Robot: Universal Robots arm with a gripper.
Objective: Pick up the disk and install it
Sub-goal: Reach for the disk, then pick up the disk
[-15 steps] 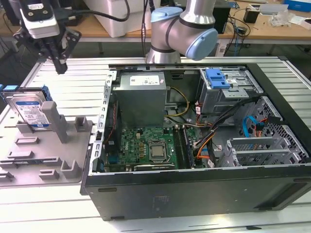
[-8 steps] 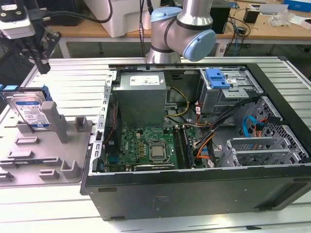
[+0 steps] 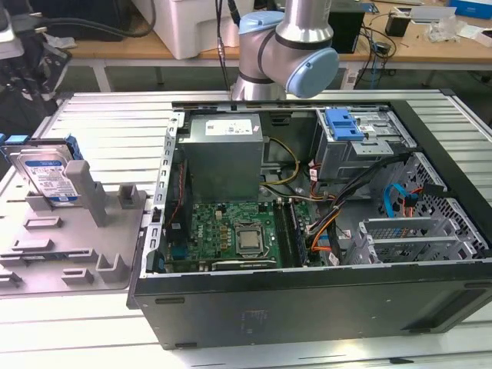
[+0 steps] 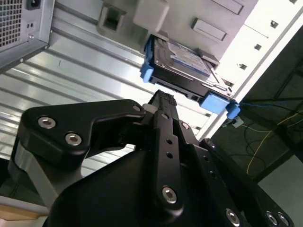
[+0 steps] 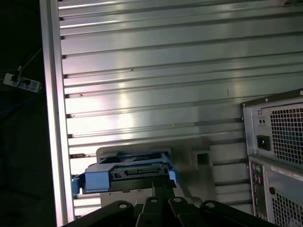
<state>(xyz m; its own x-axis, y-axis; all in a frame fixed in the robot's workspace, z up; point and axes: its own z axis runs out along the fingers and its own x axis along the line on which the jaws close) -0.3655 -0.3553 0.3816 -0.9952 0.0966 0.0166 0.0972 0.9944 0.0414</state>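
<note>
Disk [image 3: 48,173] and tool are best placed by starting from the big things. The ribbed metal tabletop [image 3: 100,115] carries an open computer case [image 3: 307,300] across the middle and the exterior view's right. A grey moulded holder [image 3: 92,200] sits just beside the case on the exterior view's left. The arm [image 3: 288,46] rises behind the case at the far edge. The disk stands on edge in the holder, propped against one of its grey posts. Its labelled face is turned outward, its blue frame shows at the corners, and it is wholly outside the case. In both wrist views the disk lies straight ahead of the tool [image 4: 163,97], just beyond its tips. In the first wrist view the disk [image 5: 128,172] shows edge-on, its connector side toward the camera and its long edge running across the tool's line of reach. The tool [image 5: 161,187] looks drawn closed with nothing between its tips. It appears near the disk's edge but apart from it, though I cannot judge the gap with confidence. My judgement is that the disk has not yet been picked up.
</note>
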